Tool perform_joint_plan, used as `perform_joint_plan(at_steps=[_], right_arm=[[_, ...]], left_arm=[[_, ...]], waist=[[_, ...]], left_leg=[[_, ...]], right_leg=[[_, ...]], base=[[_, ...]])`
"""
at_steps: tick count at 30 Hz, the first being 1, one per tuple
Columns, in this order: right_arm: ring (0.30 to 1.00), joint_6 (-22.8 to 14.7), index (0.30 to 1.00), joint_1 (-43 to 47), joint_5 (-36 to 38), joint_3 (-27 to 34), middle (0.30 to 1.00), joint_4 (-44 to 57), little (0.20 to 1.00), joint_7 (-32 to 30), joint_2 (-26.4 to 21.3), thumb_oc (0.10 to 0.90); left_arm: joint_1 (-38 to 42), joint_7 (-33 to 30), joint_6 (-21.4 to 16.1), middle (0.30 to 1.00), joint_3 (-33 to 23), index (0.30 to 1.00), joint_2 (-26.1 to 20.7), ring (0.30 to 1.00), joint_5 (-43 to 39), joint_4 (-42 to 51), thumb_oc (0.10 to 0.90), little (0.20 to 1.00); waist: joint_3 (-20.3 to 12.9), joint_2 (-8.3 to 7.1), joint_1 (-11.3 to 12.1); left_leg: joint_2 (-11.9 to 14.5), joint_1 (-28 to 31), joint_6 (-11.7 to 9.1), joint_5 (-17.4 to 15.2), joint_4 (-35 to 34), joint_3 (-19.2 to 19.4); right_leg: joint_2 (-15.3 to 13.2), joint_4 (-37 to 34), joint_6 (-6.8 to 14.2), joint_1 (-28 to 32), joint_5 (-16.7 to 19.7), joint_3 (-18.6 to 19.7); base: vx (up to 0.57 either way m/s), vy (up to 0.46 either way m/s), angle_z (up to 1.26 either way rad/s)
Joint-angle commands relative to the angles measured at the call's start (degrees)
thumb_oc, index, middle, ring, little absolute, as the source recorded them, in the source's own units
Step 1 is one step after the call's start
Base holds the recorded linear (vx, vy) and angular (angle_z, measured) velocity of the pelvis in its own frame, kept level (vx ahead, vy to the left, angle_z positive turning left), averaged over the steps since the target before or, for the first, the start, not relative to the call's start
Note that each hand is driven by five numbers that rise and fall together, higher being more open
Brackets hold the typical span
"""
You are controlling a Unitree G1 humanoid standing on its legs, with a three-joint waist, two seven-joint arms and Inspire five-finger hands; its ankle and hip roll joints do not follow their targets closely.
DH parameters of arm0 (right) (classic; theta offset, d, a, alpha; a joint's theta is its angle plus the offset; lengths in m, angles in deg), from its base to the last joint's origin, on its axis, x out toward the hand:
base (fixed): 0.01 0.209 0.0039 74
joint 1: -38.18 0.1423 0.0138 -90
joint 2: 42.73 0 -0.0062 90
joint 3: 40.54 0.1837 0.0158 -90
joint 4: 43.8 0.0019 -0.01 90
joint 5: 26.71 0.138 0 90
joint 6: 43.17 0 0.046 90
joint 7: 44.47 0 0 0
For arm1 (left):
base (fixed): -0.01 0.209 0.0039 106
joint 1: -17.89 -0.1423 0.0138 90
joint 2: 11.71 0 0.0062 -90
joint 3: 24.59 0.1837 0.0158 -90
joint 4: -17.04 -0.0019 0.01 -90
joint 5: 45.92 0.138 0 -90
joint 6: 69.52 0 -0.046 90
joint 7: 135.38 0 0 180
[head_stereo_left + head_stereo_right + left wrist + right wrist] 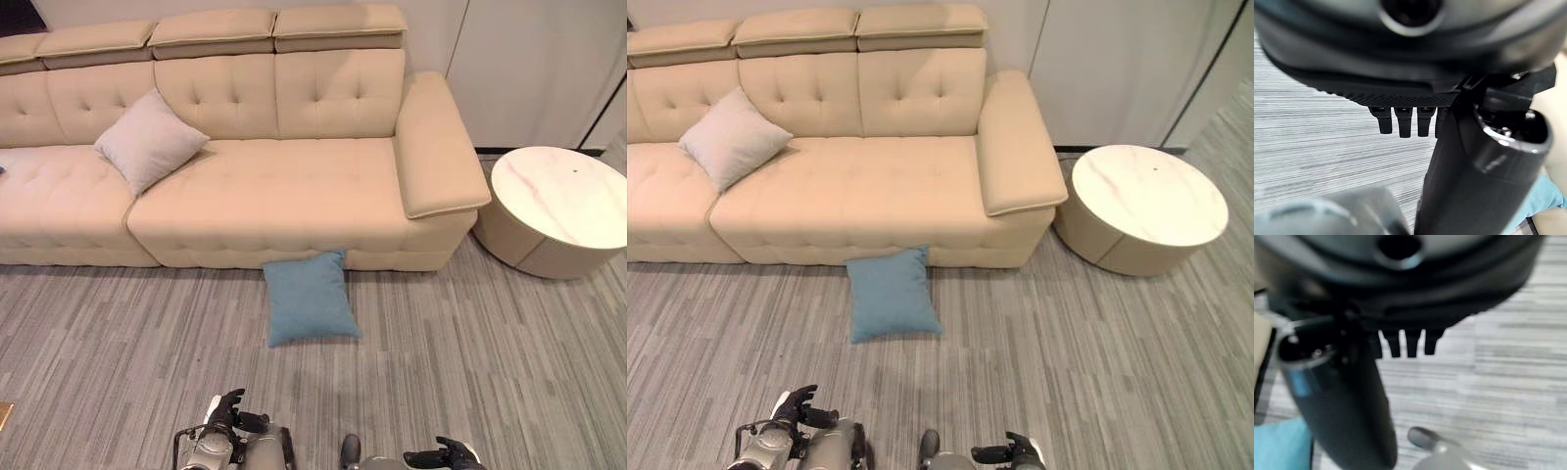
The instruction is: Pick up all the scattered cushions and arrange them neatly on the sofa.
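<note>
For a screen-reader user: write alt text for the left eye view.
A blue cushion lies on the grey striped floor, its top edge against the front of a beige sofa. A pale cushion leans on the sofa's backrest, a round white table stands beside the armrest, and both hands hang low, empty: left hand, right hand.

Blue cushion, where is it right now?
The blue cushion lies on the grey floor, its top edge against the front of the sofa, ahead of both hands and held by neither.
</note>
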Motion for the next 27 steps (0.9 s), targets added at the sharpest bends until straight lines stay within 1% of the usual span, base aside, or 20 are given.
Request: perform_joint_plan(at_steps=[1, 3, 4, 5, 6, 8, 10, 12, 14, 16, 17, 18, 19, 20, 21, 22, 23, 25, 26, 27], right_arm=[[0.9, -0.2, 0.9, -1.49, -4.08, -0.39, 0.9, -0.18, 0.9, -2.43, -1.42, 0.8], [0.9, -0.03, 0.9, -1.41, -5.4, -0.83, 0.9, -0.28, 0.9, -3.1, -1.13, 0.8], [0.9, -0.07, 0.9, -1.45, -5.63, -0.63, 0.9, -0.48, 0.9, -2.99, -1.03, 0.8], [0.9, -0.23, 0.9, -1.7, -6.06, -0.48, 0.9, -0.25, 0.9, -3.07, -0.59, 0.8], [0.9, 0.74, 0.9, -3.45, -3.7, 4.47, 0.9, -1.7, 0.9, 3.25, -8.62, 0.8], [0.9, -0.72, 0.9, -2.52, -4.69, 2.3, 0.9, -0.26, 0.9, -1.71, -3.42, 0.8], [0.9, -0.84, 0.9, -3.51, -4.59, 2.19, 0.9, 0.13, 0.9, -2.17, -1.32, 0.8], [0.9, -0.61, 0.9, -3.49, -3.79, 2.52, 0.9, 0.28, 0.9, -2.16, 0.2, 0.8], [0.9, -1.11, 0.9, -3.66, -0.9, 4.12, 0.9, 1.59, 0.9, -1.97, 1.08, 0.8], [0.9, -1.43, 0.9, -3.32, 0.23, 4.32, 0.9, 2.98, 0.9, -2.41, 1.22, 0.8], [0.9, -1.47, 0.9, -3.16, 0.7, 4.55, 0.9, 3.7, 0.9, -2.76, 1.15, 0.8], [0.9, -1.04, 0.9, -4.37, 3.15, 6.18, 0.9, 5.28, 0.9, -0.46, -0.37, 0.8], [0.9, -2.92, 0.9, -3.64, 3.51, 6.03, 0.9, 5.8, 0.9, -2.2, -0.87, 0.8], [0.9, -2.45, 0.9, -4.18, 5.89, 9.1, 0.9, 5.7, 0.9, -0.7, -4.01, 0.8], [0.9, -2.44, 0.9, -3.93, 6.32, 9.69, 0.9, 5.62, 0.9, -0.27, -4.74, 0.8], [0.9, -2.45, 0.9, -3.91, 6.33, 9.69, 0.9, 5.6, 0.9, -0.25, -4.76, 0.8], [0.9, -3.06, 0.9, -3.45, 6.24, 10.1, 0.9, 7.14, 0.9, 0.49, -6.95, 0.8], [0.9, -3.64, 0.9, -1.77, 5.8, 9.26, 0.9, 9.18, 0.9, 0.79, -8.08, 0.8], [0.9, -3.63, 0.9, -1.71, 5.8, 9.23, 0.9, 9.17, 0.9, 0.79, -8.08, 0.8], [0.9, -3.53, 0.9, -1.68, 6.46, 9.89, 0.9, 10.01, 0.9, 1.03, -8.46, 0.8]], left_arm=[[-3.25, -2.78, 3.16, 0.9, 3.85, 0.9, -0.62, 0.9, 2.69, -4.13, 0.8, 0.9], [-3.38, -3.32, 3.69, 0.9, 3.52, 0.9, -0.32, 0.9, 2.79, -5.38, 0.8, 0.9], [-3.82, -3.2, 4.04, 0.9, 2.93, 0.9, -0.15, 0.9, 3.12, -6.77, 0.8, 0.9], [-4.57, -3.69, 4.57, 0.9, 2.33, 0.9, -0.06, 0.9, 3.52, -7.24, 0.8, 0.9], [-4.59, -1.75, 4.41, 0.9, 0.11, 0.9, -1.79, 0.9, 3.07, -7.7, 0.8, 0.9], [-4.93, -2.99, 4.6, 0.9, 0.57, 0.9, -1.91, 0.9, 4.45, -7.81, 0.8, 0.9], [-4.69, -3.33, 4.84, 0.9, 0.8, 0.9, -1.73, 0.9, 4.72, -7.51, 0.8, 0.9], [-3.91, -3.26, 4.88, 0.9, 0.98, 0.9, -1.64, 0.9, 4.02, -6.87, 0.8, 0.9], [-2.75, -3.52, 4.8, 0.9, 1.28, 0.9, -2.07, 0.9, 3.34, -6.24, 0.8, 0.9], [-1.7, -4.23, 4.88, 0.9, 1.79, 0.9, -2.43, 0.9, 2.96, -5.51, 0.8, 0.9], [-1.33, -4.67, 4.91, 0.9, 2.07, 0.9, -2.68, 0.9, 2.85, -5.13, 0.8, 0.9], [-0.71, -4.66, 4.98, 0.9, 1.85, 0.9, -3.94, 0.9, 2.54, -5.0, 0.8, 0.9], [0.1, -4.79, 4.73, 0.9, 2.31, 0.9, -5.03, 0.9, 3.2, -4.87, 0.8, 0.9], [0.88, -4.58, 4.68, 0.9, 1.34, 0.9, -6.57, 0.9, 3.24, -4.86, 0.8, 0.9], [1.0, -4.17, 4.48, 0.9, 1.07, 0.9, -7.05, 0.9, 3.18, -4.67, 0.8, 0.9], [1.0, -4.16, 4.48, 0.9, 1.06, 0.9, -7.05, 0.9, 3.18, -4.67, 0.8, 0.9], [0.64, -2.99, 3.68, 0.9, -0.55, 0.9, -8.1, 0.9, 1.87, -4.85, 0.8, 0.9], [0.94, -2.25, 3.16, 0.9, -2.07, 0.9, -8.6, 0.9, -0.42, -4.78, 0.8, 0.9], [0.98, -2.23, 3.15, 0.9, -2.11, 0.9, -8.61, 0.9, -0.43, -4.79, 0.8, 0.9], [1.32, -2.17, 3.25, 0.9, -2.55, 0.9, -8.93, 0.9, -0.91, -5.17, 0.8, 0.9]], waist=[[2.52, -0.22, 4.16], [2.37, -0.43, 5.05], [1.48, -0.12, 5.09], [0.5, -0.06, 5.08], [-0.5, -0.61, 4.91], [-1.24, -1.69, 5.71], [-2.03, -2.7, 5.27], [-2.95, -3.59, 4.95], [-2.93, -3.91, 4.07], [-1.71, -3.43, 2.92], [-1.05, -2.77, 2.41], [-0.31, -2.53, 1.38], [0.07, -1.95, 1.14], [1.3, -2.38, 0.07], [1.36, -2.32, 0.01], [1.49, -2.28, -0.1], [2.24, -2.52, 0.11], [4.07, -3.19, -0.18], [4.22, -3.12, -0.27], [4.79, -3.7, -0.36]], left_leg=[[2.17, 2.76, 0.87, 3.69, -10.7, -5.89], [2.95, 1.81, 0.21, 5.02, -13.94, -8.2], [3.38, 2.61, -0.01, 5.37, -15.96, -8.35], [3.61, 3.62, -0.41, 7.15, -16.56, -8.03], [3.98, 4.48, -0.56, 9.09, -16.74, -7.5], [3.01, 5.06, -0.37, 9.28, -15.4, -7.57], [2.29, 4.92, 0.49, 7.71, -13.18, -6.66], [1.03, 5.02, 1.82, 5.61, -11.82, -5.98], [-0.34, 5.54, 3.36, 3.38, -10.89, -5.4], [-1.7, 7.14, 5.01, 1.22, -10.32, -4.56], [-1.95, 7.67, 5.54, 0.63, -10.1, -4.7], [-1.96, 8.41, 5.94, 0.11, -10.11, -4.93], [-1.91, 9.51, 6.06, -0.5, -10.51, -5.45], [-2.13, 11.26, 5.89, -1.29, -10.99, -5.74], [-1.9, 11.26, 5.73, -1.44, -11.1, -5.73], [-1.88, 11.4, 5.7, -1.47, -11.11, -5.85], [-1.58, 11.97, 5.13, -2.18, -11.31, -5.74], [-2.05, 12.33, 4.61, -3.21, -10.76, -5.83], [-1.96, 12.42, 4.57, -3.35, -10.64, -5.91], [-2.38, 12.18, 4.21, -3.83, -9.27, -6.27]], right_leg=[[-2.06, 5.09, 4.31, 2.41, -6.68, 5.8], [-2.17, 5.29, 4.74, 4.97, -8.52, 6.84], [-1.93, 5.3, 5.03, 5.72, -9.16, 7.45], [-2.15, 5.41, 5.34, 6.51, -9.33, 7.83], [-2.42, 5.47, 5.66, 6.69, -9.06, 8.2], [-3.67, 5.43, 6.71, 7.1, -8.39, 8.54], [-5.32, 5.7, 7.82, 6.7, -7.56, 8.97], [-7.01, 8.13, 9.29, 5.17, -6.19, 9.4], [-8.83, 16.44, 10.66, 0.85, -2.42, 9.81], [-11.27, 25.93, 11.63, -3.52, 4.5, 9.59], [-12.01, 29.92, 11.12, -5.28, 6.61, 9.1], [-12.55, 33.81, 10.36, -7.73, 7.15, 9.34], [-12.76, 34.7, 9.3, -9.4, 6.39, 9.17], [-13.8, 32.39, 8.95, -11.45, 4.92, 8.62], [-14.13, 29.46, 8.94, -11.76, 4.57, 7.83], [-14.11, 29.33, 8.92, -11.49, 4.55, 7.67], [-14.75, 22.32, 9.06, -12.99, 2.96, 5.28], [-14.51, 15.02, 9.93, -15.15, 4.21, 2.98], [-14.42, 14.86, 9.92, -14.88, 4.23, 2.85], [-14.38, 11.41, 10.26, -13.41, 3.79, 3.03]], base=[[0.44, 0.109, -0.14], [0.42, 0.147, -0.37], [0.46, 0.202, -0.57], [0.47, 0.192, -0.65], [0.43, 0.175, -0.73], [0.33, 0.204, -0.45], [0.28, 0.243, -0.02], [0.23, 0.26, 0.13], [0.17, 0.29, 0.06], [0.12, 0.309, 0.06], [0.1, 0.269, -0.04], [0.13, 0.212, -0.02], [0.18, 0.129, 0.15], [0.2, 0.045, 0.21], [0.13, -0.011, 0.21], [0.14, -0.085, 0.14], [0.14, -0.109, 0.09], [0.11, -0.113, -0.06], [0.07, -0.089, -0.09], [0.05, -0.049, 0.1]])
